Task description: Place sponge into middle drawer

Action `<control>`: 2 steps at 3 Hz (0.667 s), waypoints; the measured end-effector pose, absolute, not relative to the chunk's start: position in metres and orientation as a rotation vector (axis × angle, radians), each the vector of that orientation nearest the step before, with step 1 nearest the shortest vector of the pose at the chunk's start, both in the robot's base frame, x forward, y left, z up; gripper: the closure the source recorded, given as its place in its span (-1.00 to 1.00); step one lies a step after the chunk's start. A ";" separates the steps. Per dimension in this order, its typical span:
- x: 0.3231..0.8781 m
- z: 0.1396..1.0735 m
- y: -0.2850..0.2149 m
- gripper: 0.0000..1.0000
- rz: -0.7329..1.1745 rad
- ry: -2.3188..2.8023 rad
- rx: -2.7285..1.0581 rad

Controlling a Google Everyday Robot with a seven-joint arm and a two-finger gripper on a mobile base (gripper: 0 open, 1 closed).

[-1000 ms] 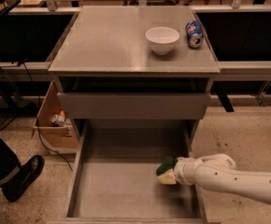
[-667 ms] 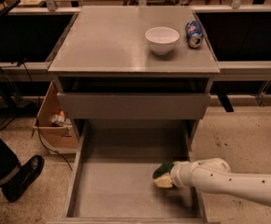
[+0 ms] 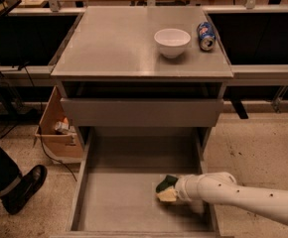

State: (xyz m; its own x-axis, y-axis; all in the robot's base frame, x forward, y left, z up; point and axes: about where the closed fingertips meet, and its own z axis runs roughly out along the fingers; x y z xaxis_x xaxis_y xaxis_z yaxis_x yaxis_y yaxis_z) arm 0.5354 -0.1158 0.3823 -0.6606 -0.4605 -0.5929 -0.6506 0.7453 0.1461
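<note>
The middle drawer (image 3: 119, 202) is pulled out wide below the cabinet, a grey tray with a flat floor and low side walls. My white arm reaches in from the right, and my gripper (image 3: 173, 189) is low over the drawer's right half. The sponge (image 3: 166, 188), dark green over yellow foam, sits at the gripper's tip, just above or on the drawer floor; I cannot tell if it touches.
A white bowl (image 3: 172, 41) and a blue can (image 3: 205, 35) lying on its side rest on the cabinet top (image 3: 109, 48). A closed upper drawer front (image 3: 141, 112) sits above the open drawer. A cardboard box (image 3: 58, 128) and a person's shoe (image 3: 25, 187) are at the left.
My arm has moved left and lower into the drawer, carrying the sponge from the right wall toward the drawer's floor.
</note>
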 end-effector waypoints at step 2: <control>0.534 0.377 -0.106 -0.44 0.539 2.423 -0.842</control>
